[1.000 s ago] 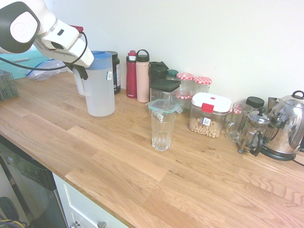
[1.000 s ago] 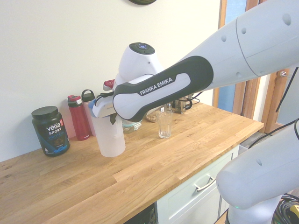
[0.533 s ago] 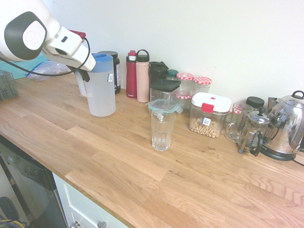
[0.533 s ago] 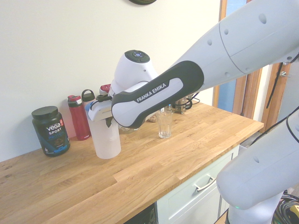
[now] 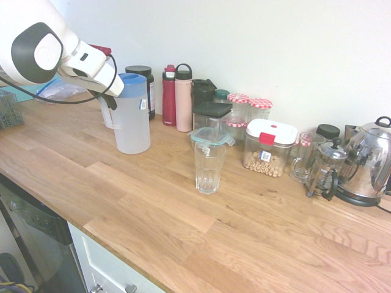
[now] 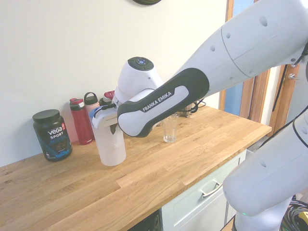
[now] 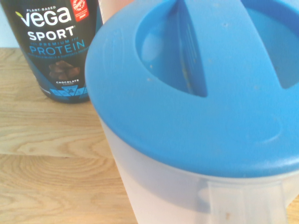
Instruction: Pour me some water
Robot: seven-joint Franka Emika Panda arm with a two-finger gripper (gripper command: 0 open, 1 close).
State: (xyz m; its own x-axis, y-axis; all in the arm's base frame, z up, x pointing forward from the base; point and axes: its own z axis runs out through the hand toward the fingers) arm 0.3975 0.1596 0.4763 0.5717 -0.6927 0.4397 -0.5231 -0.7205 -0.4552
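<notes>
Wooden countertop [image 5: 183, 207] runs along a white wall, with jars and bottles lined up at the back. On it stands the big see-through pitcher [image 5: 131, 119] with a blue lid [image 7: 205, 93], upright, just in front of the black protein tub [image 6: 52, 134]. Well apart from it, nearer the middle, stands the empty drinking glass [image 5: 209, 168]. The gripper [image 5: 105, 97] is at the pitcher's handle [image 5: 106, 115], on the side away from the glass, and it is squeezed tight on that handle. The pitcher is hard plastic, so it will not bend or break easily. How much water is inside cannot be told; if full, it would be heavy and could swing or slip. The handle looks like the best place to hold it. The glass is breakable, so the spout should not bump it.
</notes>
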